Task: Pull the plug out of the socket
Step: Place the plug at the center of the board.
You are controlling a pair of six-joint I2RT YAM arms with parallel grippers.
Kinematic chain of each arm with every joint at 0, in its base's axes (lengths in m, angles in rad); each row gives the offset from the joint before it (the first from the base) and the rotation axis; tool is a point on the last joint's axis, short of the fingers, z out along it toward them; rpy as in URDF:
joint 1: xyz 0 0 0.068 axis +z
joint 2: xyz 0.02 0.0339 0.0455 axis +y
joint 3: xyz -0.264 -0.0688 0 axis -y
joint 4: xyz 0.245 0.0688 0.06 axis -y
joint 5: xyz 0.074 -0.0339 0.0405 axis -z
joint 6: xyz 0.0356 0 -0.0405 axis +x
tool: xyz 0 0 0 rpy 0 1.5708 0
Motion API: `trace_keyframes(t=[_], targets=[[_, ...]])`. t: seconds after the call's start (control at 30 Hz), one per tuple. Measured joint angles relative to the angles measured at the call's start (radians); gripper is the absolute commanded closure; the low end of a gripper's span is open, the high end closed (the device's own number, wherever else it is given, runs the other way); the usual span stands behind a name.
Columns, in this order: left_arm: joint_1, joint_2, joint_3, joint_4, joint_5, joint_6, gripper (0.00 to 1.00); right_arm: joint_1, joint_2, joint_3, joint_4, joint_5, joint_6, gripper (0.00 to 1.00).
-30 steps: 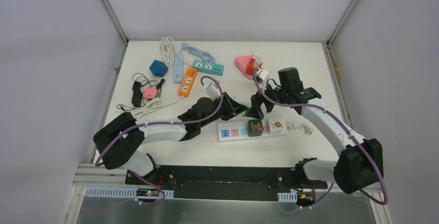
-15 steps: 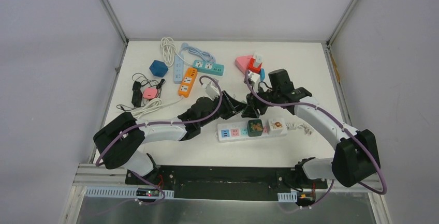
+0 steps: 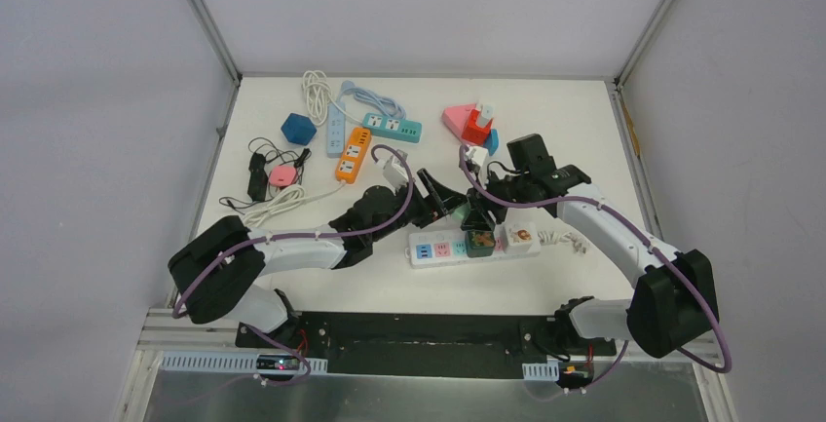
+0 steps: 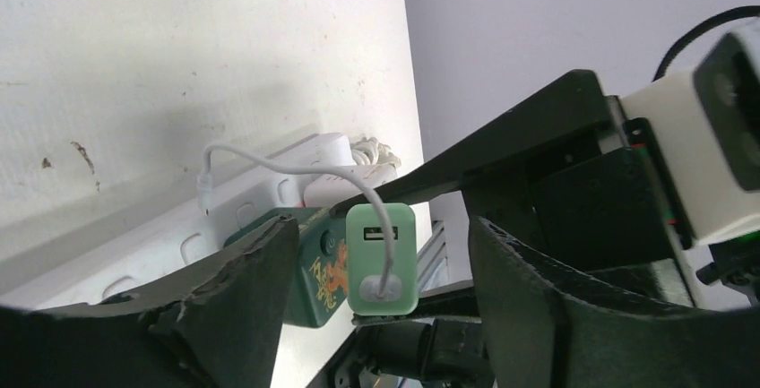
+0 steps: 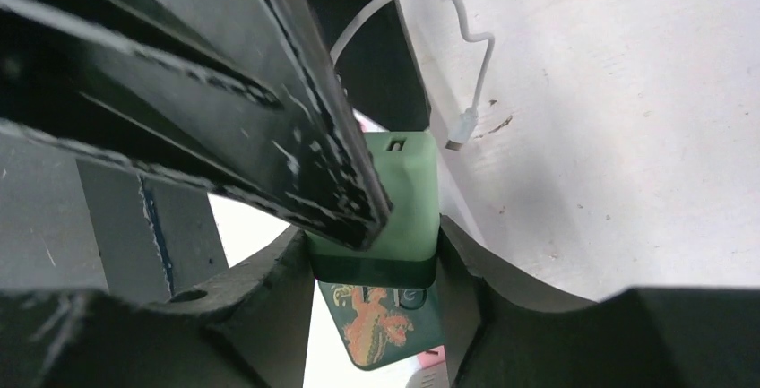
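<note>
- The white table (image 3: 584, 120) fills the booth. Most of the clutter lies along its far side, and the action is in the middle.
- The left arm (image 3: 292, 247) reaches in low from the near left, and the right arm (image 3: 614, 232) bends in from the near right. Their tips meet just beyond the strip.
- The strip (image 3: 438, 249), white, lies across the middle of the table. A dark green adapter (image 3: 479, 241) is plugged into it, and a white plug (image 3: 521, 237) sits just right of that.
- On the far left lie an orange strip (image 3: 353, 155), a teal strip (image 3: 393, 128), a blue cube (image 3: 298, 129) and a coil of white cord (image 3: 315, 86). A pink block (image 3: 456, 118) sits far centre.
- The right gripper (image 5: 375, 258) is narrow. Its fingers (image 5: 287, 280) press both sides of the green plug (image 5: 410, 195) and hold it.
- The left gripper (image 4: 381, 240) stands wide, with a finger either side of the same plug and clear of it. One of those fingers crosses in front of the plug in the right wrist view.
- The green plug hangs just beyond the strip, behind and a little left of the adapter with its dragon print. I cannot tell whether the two touch.
- A thin white cable (image 4: 269, 166) comes off the plug's face, loops left and ends in a loose connector over the table.
</note>
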Motion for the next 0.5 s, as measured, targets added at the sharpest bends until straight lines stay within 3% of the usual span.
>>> trace_keyframes(t=[0.5], targets=[[0.003, -0.385, -0.139, -0.193, -0.104, 0.153, 0.05, -0.035, 0.000, 0.038, -0.159, -0.018, -0.181, 1.00]])
